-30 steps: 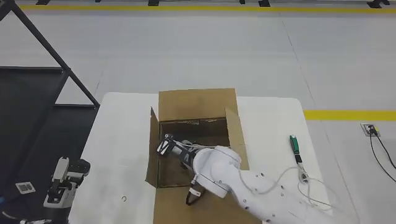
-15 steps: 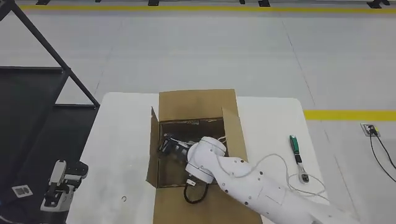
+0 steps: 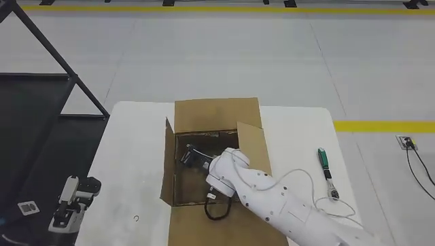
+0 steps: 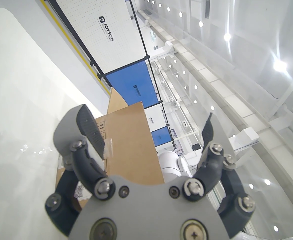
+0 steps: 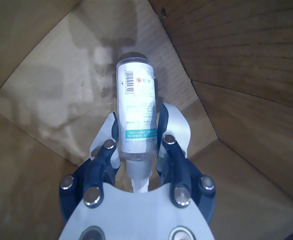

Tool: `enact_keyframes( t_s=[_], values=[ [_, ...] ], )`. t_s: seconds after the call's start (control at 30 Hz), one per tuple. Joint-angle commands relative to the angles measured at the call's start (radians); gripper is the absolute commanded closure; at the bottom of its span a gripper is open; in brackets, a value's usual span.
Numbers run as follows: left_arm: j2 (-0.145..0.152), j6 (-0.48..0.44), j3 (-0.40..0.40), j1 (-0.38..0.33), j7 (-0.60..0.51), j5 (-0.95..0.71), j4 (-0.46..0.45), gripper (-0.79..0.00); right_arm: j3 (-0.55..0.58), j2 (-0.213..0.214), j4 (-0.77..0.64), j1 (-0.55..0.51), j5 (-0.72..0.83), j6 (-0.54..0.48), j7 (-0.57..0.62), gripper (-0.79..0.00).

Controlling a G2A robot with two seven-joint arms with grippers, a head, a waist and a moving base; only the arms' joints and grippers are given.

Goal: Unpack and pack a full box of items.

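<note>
Presently the right gripper (image 5: 138, 116) is down inside the open cardboard box (image 3: 216, 115), which stands at the middle of the counter (image 3: 129, 171). It is opening around a clear bottle (image 5: 136, 93) with a white label. The fingers (image 5: 163, 116) stand loosely either side of the bottle at its lower label band, close to the pump neck. The bottle's long axis runs in line with the gripper's own reach: the neck points back toward the wrist and the base points away, toward the box floor beside the foot of a side wall (image 5: 236, 51). Whether the base touches the floor cannot be told. The floor around it appears bare. In my judgement, the coming move turns on that axis: any travel, up and out or down to a rest, should follow the line of the bottle, keeping clear of the near wall and the flaps above. The left gripper (image 4: 147, 119) is wide open and holds nothing. It sits off the counter's left edge near the front corner, well apart from the box (image 4: 134, 146), so the right arm is plainly the nearer one. A green-handled tool (image 3: 324, 159) lies near the counter's right edge.
</note>
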Motion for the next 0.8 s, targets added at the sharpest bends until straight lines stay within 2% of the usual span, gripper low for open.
enact_keyframes(
  t_s=[0.0, 0.03, 0.17, 0.3, 0.43, 0.5, 0.53, 0.77],
  values=[
    [0.000, 0.001, 0.002, 0.000, -0.001, 0.001, -0.002, -0.785, 0.014, 0.006, -0.024, -0.014, -0.016, 0.003, 0.006, -0.382],
    [0.000, 0.000, 0.002, 0.000, -0.001, 0.001, -0.002, -0.785, 0.022, 0.010, -0.038, -0.021, -0.027, 0.006, 0.011, -0.403],
    [0.000, -0.002, 0.003, 0.000, -0.002, 0.002, -0.002, -0.785, 0.057, 0.028, -0.109, -0.058, -0.074, 0.016, 0.033, -0.597],
    [0.000, -0.004, 0.004, -0.001, 0.000, 0.002, -0.002, -0.785, 0.098, 0.049, -0.199, -0.102, -0.136, 0.030, 0.061, -0.637],
    [0.000, -0.007, 0.005, 0.000, 0.005, 0.000, 0.000, -0.785, 0.159, 0.081, -0.359, -0.175, -0.235, 0.059, 0.102, -0.671],
    [-0.001, -0.008, 0.007, 0.001, 0.006, 0.000, 0.000, -0.785, 0.193, 0.100, -0.457, -0.223, -0.298, 0.067, 0.131, -0.702],
    [-0.001, -0.009, 0.009, 0.002, 0.006, 0.000, 0.000, -0.785, 0.211, 0.109, -0.507, -0.250, -0.332, 0.070, 0.142, -0.745],
    [-0.001, -0.011, 0.026, 0.000, 0.004, 0.007, -0.005, -0.785, 0.362, 0.163, -0.840, -0.458, -0.579, 0.120, 0.160, -0.745]
  ],
)
